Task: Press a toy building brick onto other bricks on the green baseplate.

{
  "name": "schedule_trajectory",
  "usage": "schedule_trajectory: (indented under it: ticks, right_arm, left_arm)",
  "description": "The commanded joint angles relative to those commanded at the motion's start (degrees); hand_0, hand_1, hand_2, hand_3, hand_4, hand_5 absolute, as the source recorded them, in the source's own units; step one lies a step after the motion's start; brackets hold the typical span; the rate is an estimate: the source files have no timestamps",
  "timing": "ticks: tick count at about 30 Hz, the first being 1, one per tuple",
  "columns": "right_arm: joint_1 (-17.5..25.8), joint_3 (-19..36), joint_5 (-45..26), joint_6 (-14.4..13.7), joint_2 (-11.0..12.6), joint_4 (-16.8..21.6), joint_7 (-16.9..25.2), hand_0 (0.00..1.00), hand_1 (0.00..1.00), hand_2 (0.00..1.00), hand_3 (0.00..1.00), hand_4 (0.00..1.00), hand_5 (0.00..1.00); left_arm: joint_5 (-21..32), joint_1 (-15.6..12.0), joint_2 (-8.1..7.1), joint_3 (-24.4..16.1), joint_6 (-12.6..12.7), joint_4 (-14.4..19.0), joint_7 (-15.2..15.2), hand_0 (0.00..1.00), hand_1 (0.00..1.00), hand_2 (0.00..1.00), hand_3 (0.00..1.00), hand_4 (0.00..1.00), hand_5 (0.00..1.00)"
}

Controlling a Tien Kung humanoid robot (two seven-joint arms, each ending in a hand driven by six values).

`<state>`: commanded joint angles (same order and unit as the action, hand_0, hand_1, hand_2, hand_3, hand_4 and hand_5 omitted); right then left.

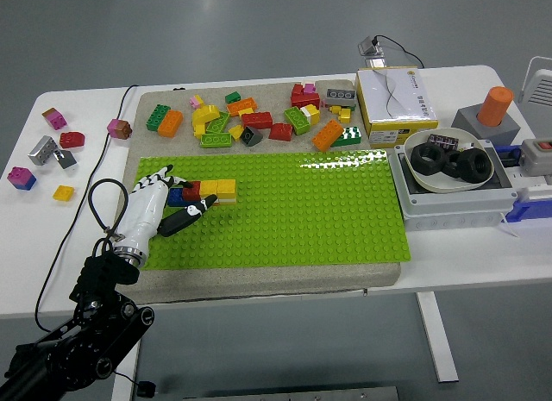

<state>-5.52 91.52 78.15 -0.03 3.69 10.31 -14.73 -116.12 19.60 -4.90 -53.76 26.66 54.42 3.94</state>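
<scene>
A: How many hands are working, and on what?

B: One; the left hand [159, 203] lies over the left end of the green baseplate [293, 216], its white fingers [158, 173] reaching round a red brick [191, 191] that sits on a short row of bricks; the thumb lies alongside. Whether the fingers actually grip the red brick or only rest against it I cannot tell.

A: And the row itself?

B: A blue brick [177, 197] beside the red one, then two yellow bricks [218, 190] to their right, all pressed on the baseplate near its upper left corner; the baseplate lies on a grey mat [267, 276].

A: Loose bricks?

B: A scattered pile [259, 116] on the mat beyond the baseplate, about two dozen in red, yellow, green and orange; the exact count I cannot give. On the white table [483, 263] to the left lie seven more stray bricks [52, 147], one of them close to the mat.

A: Containers?

B: One white bowl [448, 164] holding two black tyres [450, 161] and a small dark piece; it stands on a grey box [453, 211]. Behind it is one yellow-edged carton [397, 103]; to the right one orange cylinder [494, 106] upright on a grey block.
</scene>
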Motion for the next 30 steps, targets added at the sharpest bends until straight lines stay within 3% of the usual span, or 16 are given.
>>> schedule_trajectory:
  ticks: [8, 16, 22, 26, 30]
  right_arm:
    - [-0.01, -0.02, 0.25, -0.01, 0.27, 0.00, 0.09, 0.591, 0.592, 0.663, 0.661, 0.662, 0.832]
    - [-0.16, 0.29, 0.38, -0.26, 0.59, 0.00, 0.42, 0.594, 0.588, 0.661, 0.660, 0.661, 0.831]
    - [0.00, 0.99, 0.87, -0.55, 0.96, 0.00, 0.59, 0.592, 0.588, 0.654, 0.660, 0.661, 0.831]
    - [0.16, 1.50, 1.30, -0.65, 1.04, 0.00, 0.58, 0.589, 0.585, 0.645, 0.659, 0.661, 0.830]
    - [0.34, 1.65, 1.31, -0.70, 0.91, 0.00, 0.52, 0.590, 0.586, 0.645, 0.659, 0.661, 0.830]
  left_arm:
    - [-0.76, -0.57, 0.12, -1.07, 1.97, 3.67, -1.45, 0.998, 0.959, 0.970, 0.641, 0.998, 0.998]
    - [-2.11, -1.42, 0.13, -2.89, 2.42, 6.79, -1.46, 0.998, 0.956, 0.962, 0.641, 0.998, 0.998]
    - [-0.04, -2.68, -0.36, -3.22, 2.44, 10.40, -1.92, 0.998, 0.951, 0.950, 0.641, 0.998, 0.998]
    - [2.94, -4.37, -0.78, -4.32, 2.29, 14.17, -2.42, 0.998, 0.942, 0.938, 0.644, 0.998, 0.998]
    - [7.53, -8.26, -1.28, -7.79, 2.38, 18.72, -4.29, 0.985, 0.927, 0.925, 0.645, 0.998, 0.989]
